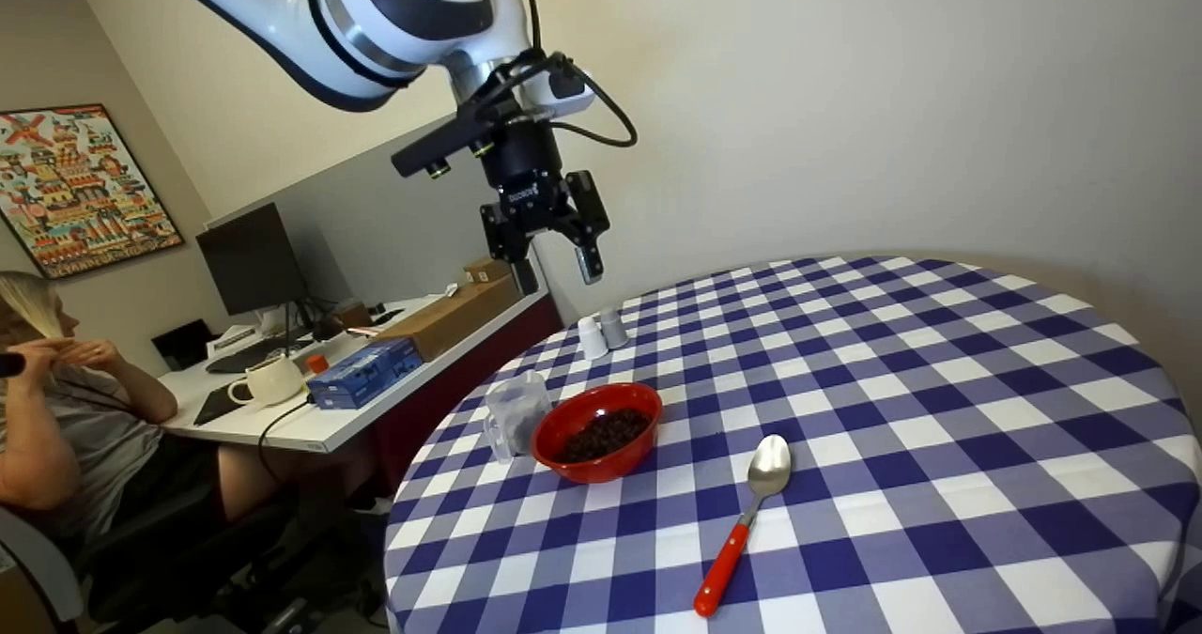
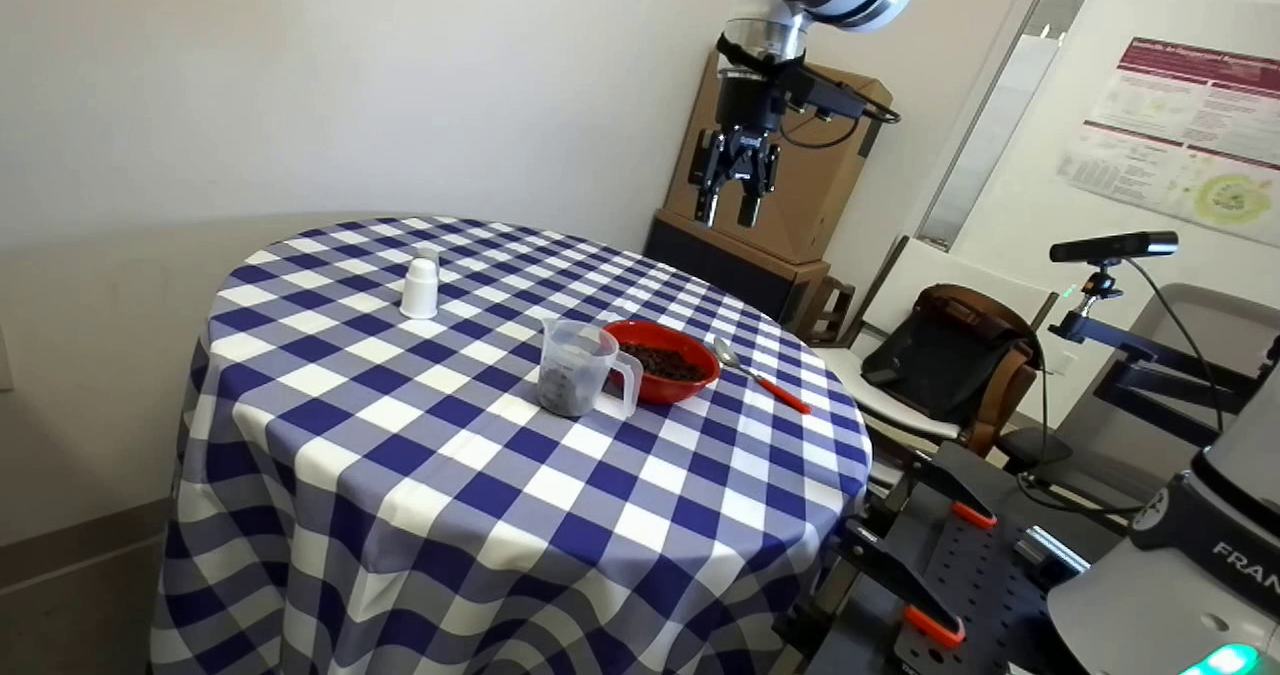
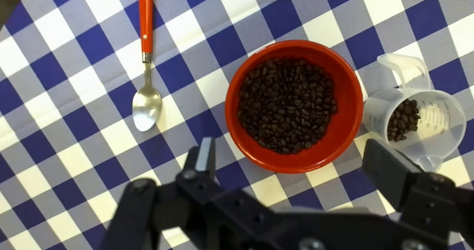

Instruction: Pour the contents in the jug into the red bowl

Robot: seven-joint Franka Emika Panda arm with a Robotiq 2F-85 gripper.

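Okay, Robotiq gripper [image 1: 558, 272] hung spread wide, upper centre in an exterior view. In wrist view, measuring jug [image 3: 444, 139] with coffee beans [image 3: 403, 120] stood far right, beside red bowl [image 3: 348, 98] of beans [image 3: 287, 105], near centre.

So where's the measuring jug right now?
In the wrist view, the measuring jug stands toward the right edge, beside the red bowl, on the checkered tablecloth.

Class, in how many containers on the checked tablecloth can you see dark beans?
2: the red bowl, between the spoon and the jug in the wrist view, and the jug, close beside the bowl. Any contents of the white shaker and the grey shaker would be hidden.
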